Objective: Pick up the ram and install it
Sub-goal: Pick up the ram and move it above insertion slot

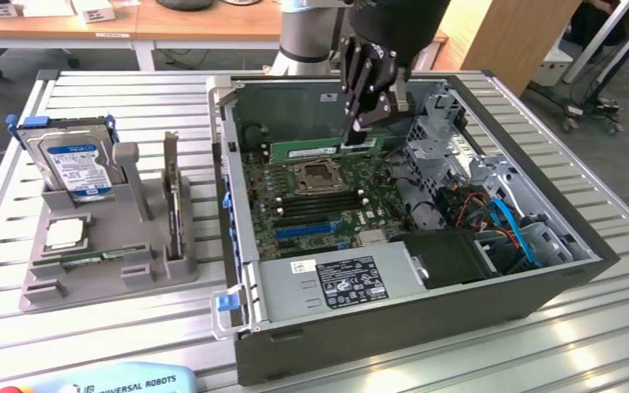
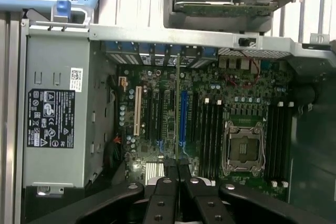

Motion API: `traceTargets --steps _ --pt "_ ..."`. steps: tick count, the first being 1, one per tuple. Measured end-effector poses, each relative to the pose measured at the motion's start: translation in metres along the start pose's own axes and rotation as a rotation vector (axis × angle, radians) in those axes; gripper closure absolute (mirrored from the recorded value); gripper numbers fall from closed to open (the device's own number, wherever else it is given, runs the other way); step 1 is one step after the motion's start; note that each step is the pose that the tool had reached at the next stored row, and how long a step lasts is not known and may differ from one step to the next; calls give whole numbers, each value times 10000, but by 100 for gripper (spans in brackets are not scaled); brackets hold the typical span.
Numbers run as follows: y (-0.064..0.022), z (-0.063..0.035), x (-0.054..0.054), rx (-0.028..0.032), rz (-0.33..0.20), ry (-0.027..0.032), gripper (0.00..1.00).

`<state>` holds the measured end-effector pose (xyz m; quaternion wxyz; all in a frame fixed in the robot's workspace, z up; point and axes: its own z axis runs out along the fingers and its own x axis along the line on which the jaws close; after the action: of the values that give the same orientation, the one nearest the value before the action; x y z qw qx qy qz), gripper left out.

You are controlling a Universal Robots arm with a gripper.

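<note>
Ram (image 1: 314, 151) clamped in pincer (image 1: 362, 135), over motherboard (image 1: 317, 209)

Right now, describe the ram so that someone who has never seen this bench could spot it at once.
Find the open computer case on the slatted table. Inside, the pincer grips the ram beside the processor socket. It is the long green stick with a whitish label, standing on edge, unlike the black slots nearby.

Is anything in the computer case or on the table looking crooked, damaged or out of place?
Nothing stands out. The gripper is shut on the ram, held level over the motherboard inside the open case; no damage shows.
</note>
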<state>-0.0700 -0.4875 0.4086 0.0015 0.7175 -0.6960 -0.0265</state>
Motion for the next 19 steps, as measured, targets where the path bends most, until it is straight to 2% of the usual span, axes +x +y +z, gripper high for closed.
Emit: traceTargets --steps 3,9,19 --pt "-49 -3 2 -1 -1 1 88" --pt "-57 -2 2 0 -1 0 88" --pt "-291 -12 9 0 0 0 88"
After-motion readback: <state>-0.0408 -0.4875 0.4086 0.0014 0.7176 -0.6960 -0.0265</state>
